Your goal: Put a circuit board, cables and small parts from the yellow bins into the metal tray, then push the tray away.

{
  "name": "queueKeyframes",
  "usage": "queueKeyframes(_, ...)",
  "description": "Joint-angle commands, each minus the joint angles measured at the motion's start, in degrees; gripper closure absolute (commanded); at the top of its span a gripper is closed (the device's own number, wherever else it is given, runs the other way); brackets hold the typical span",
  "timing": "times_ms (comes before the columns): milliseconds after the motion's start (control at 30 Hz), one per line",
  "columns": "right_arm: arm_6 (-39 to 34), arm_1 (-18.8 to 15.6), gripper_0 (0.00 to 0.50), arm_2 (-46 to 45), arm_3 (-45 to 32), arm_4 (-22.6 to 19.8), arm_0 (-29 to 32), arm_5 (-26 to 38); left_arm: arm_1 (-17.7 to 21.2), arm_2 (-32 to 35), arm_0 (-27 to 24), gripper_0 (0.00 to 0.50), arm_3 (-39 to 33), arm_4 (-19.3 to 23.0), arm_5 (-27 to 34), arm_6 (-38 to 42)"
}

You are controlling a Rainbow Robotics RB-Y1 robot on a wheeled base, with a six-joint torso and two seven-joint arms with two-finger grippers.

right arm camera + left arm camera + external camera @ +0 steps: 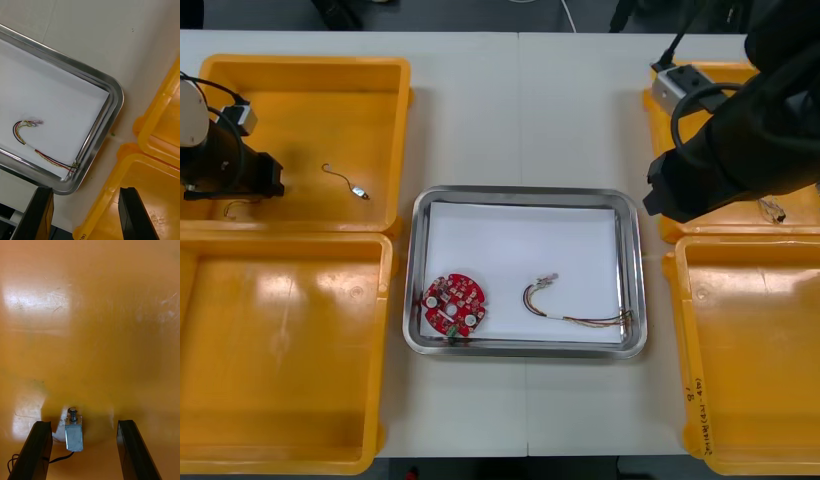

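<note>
The round red circuit board [455, 305], at seven o'clock in the shiny white-lined metal tray [520, 192], is showing white spots. The thin cable [575, 319] is showing red, yellow, perhaps black strands.

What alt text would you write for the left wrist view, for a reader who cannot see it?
The left gripper, its black fingers open, stands either side of a small metal part lying on the floor of a yellow bin, nearer one finger. A thin black wire trails from the part.
</note>
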Motion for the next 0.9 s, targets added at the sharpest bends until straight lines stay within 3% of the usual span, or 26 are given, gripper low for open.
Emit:
queueKeyframes(33,-2.96,-4.04,0.000,-6.78,-0.06,-1.23,1.82,0.25,-0.57,-0.94,-2.96,0.000,-0.25,-0.43,-0.60,-4.95)
queueKeyframes(67,-2.79,-4.39,0.000,-7.22,-0.06,-1.32,2.17,0.25,-0.57,-0.94,-2.96,0.000,-0.34,-0.52,-0.60,-4.95)
queueKeyframes(100,-2.79,-5.00,0.000,-8.36,0.20,-1.50,2.96,0.25,-0.57,-1.02,-2.96,0.057,-0.34,-0.60,-0.60,-5.04)
queueKeyframes(133,-2.79,-5.44,0.000,-9.51,0.46,-1.50,3.67,0.25,-0.57,-1.20,-2.88,0.229,-0.25,-0.69,-0.60,-5.04)
queueKeyframes(200,-2.88,-6.06,0.000,-11.44,1.08,-1.58,4.81,0.25,-0.57,-1.81,-2.88,0.500,-0.25,-0.78,-0.69,-5.12)
queueKeyframes(900,-0.06,-9.40,0.000,-24.80,10.75,-1.76,13.42,0.25,-0.48,-1.02,-3.23,0.500,-0.34,0.19,-0.16,-5.30)
